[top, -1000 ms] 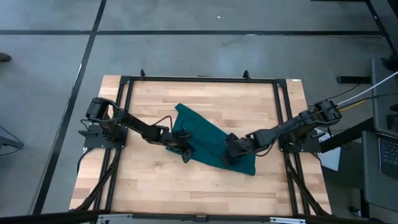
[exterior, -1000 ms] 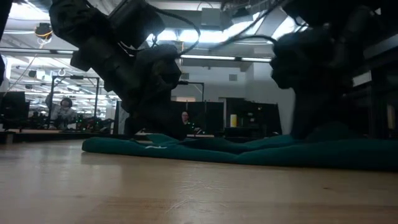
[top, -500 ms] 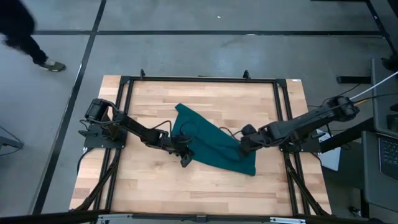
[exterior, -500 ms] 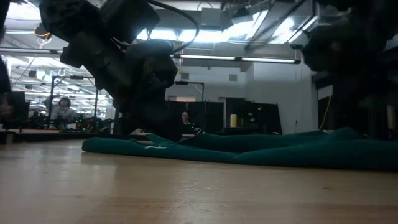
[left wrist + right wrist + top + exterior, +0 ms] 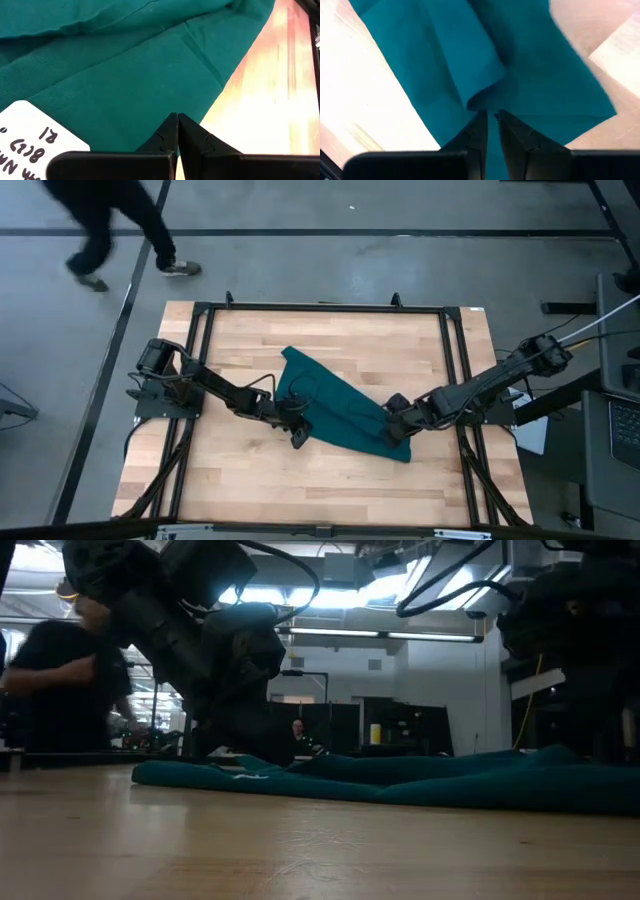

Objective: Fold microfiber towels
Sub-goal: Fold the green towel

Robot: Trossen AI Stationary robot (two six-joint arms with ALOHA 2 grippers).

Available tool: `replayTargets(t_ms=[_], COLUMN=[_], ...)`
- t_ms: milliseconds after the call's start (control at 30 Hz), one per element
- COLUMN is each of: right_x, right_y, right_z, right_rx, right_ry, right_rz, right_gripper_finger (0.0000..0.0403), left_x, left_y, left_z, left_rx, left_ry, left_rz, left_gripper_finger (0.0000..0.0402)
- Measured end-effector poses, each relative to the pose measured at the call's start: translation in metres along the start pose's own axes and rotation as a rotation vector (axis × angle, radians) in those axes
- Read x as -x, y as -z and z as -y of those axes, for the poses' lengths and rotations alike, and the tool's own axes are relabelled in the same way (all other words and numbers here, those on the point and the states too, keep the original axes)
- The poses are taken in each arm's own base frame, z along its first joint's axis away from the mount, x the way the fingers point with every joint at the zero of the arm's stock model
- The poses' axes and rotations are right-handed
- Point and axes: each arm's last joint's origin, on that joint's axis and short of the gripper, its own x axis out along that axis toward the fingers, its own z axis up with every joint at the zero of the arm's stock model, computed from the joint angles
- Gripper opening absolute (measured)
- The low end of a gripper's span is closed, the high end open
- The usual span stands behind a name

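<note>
A dark teal towel (image 5: 340, 412) was seen lying crumpled on the wooden table (image 5: 250, 480), stretched diagonally from near the table's middle toward its right side. In the low view the towel (image 5: 420, 783) lay low and flat against the boards. A small white label (image 5: 35, 131) with handwritten marks was noted on the cloth in the left wrist view.

The left gripper (image 5: 297, 430) was placed at the towel's left edge, low on the table. Its fingers (image 5: 167, 135) were seen pressed fully together, tip to tip, over the cloth's edge, close beside the label; whether any fabric was caught between them could not be told.

The right gripper (image 5: 398, 418) was positioned over the towel's right end. In the right wrist view its fingers (image 5: 477, 132) were seen nearly together, a narrow slit left between them, and directly ahead of the tips lay a rolled fold of the towel (image 5: 485, 65). Whether the fold was actually pinched could not be told.

A person (image 5: 110, 220) in dark clothing was recorded on the grey floor beyond the table's far left corner, and appeared as a blurred dark figure (image 5: 65, 680) at the left of the low view.
</note>
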Motion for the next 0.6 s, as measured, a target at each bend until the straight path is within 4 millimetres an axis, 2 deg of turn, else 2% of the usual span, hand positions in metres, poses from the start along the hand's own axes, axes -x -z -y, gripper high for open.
replayTargets(t_ms=[233,333,433,500,600], right_x=[-0.027,-0.037,-0.038,-0.037,-0.034], right_y=[0.002,-0.003,-0.006,0.002,0.028], right_z=[-0.01,-0.019,-0.03,-0.035,-0.042], right_rx=[0.041,0.044,0.033,0.017,-0.004], right_ry=[0.007,-0.058,-0.16,-0.196,-0.238], right_rz=[-0.02,0.0,0.031,0.023,-0.022], right_gripper_finger=[0.0047,0.0047,0.0047,0.0047,0.0047], left_x=[0.0,0.0,0.0,0.0,0.0], left_y=[0.0,0.0,0.001,0.002,0.003], left_z=[0.001,0.001,0.002,0.003,0.003], left_rx=[0.006,0.011,0.012,0.009,0.006], left_ry=[0.007,0.008,0.013,0.016,0.016], left_rz=[0.001,0.0,-0.005,-0.007,-0.008], left_gripper_finger=[0.0002,0.0001,0.0002,0.0002,0.0001])
